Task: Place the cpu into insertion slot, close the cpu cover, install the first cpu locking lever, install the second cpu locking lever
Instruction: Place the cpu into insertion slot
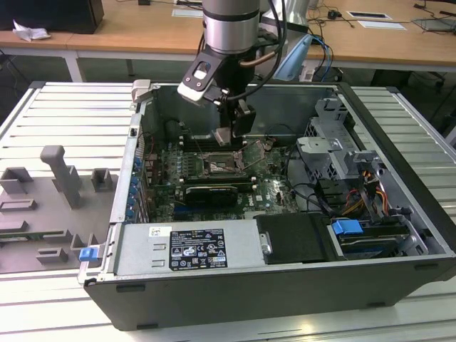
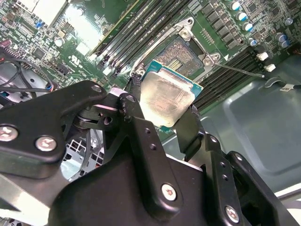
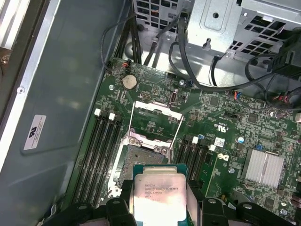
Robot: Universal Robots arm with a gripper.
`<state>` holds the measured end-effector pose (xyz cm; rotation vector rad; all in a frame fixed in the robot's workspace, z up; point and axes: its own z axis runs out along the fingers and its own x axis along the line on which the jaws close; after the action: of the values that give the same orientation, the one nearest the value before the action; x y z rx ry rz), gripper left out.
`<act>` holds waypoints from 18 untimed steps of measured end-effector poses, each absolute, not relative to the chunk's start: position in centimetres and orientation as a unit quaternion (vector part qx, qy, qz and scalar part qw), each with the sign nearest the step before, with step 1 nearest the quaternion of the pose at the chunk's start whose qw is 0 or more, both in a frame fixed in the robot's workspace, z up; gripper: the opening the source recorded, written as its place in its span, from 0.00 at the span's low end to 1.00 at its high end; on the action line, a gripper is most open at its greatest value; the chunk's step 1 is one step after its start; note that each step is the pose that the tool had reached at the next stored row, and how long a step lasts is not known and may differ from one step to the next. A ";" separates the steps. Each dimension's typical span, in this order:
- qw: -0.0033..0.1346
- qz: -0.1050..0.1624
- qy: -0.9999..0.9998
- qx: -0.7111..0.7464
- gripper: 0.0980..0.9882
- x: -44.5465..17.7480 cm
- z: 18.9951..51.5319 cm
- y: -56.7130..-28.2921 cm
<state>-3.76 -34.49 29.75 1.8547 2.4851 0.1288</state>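
A: Status of gripper (image 2: pixel 164 100)?
B: Closed on the cpu (image 3: pixel 157 193), pinching two opposite edges; it hangs just above the slot (image 3: pixel 141 162), not seated.
A: Handling?
B: Light, stiff, probably delicate underneath. Edges are the right hold, and it wants keeping level.
A: Obstacles?
B: Beyond the slot the cover (image 3: pixel 158 108) stands open, a lever (image 2: pixel 240 69) lies off to its side, memory slots (image 3: pixel 96 155) flank it; nothing else stands over the slot

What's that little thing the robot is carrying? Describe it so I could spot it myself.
Look inside the open computer case, at the green circuit board on its floor. Above the board's dark square insertion slot, the black fingers pinch the cpu: a flat square chip with a pale silvery top and green rim, the one part held off the board.
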 end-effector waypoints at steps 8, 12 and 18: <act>0.019 0.041 0.794 0.606 0.49 -3.8 29.6 -34.5; 0.020 0.041 0.789 0.613 0.49 -3.8 29.6 -34.5; 0.020 0.041 0.784 0.620 0.49 -3.8 29.6 -34.5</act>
<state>-3.77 -34.49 29.56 1.9221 2.4305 0.1271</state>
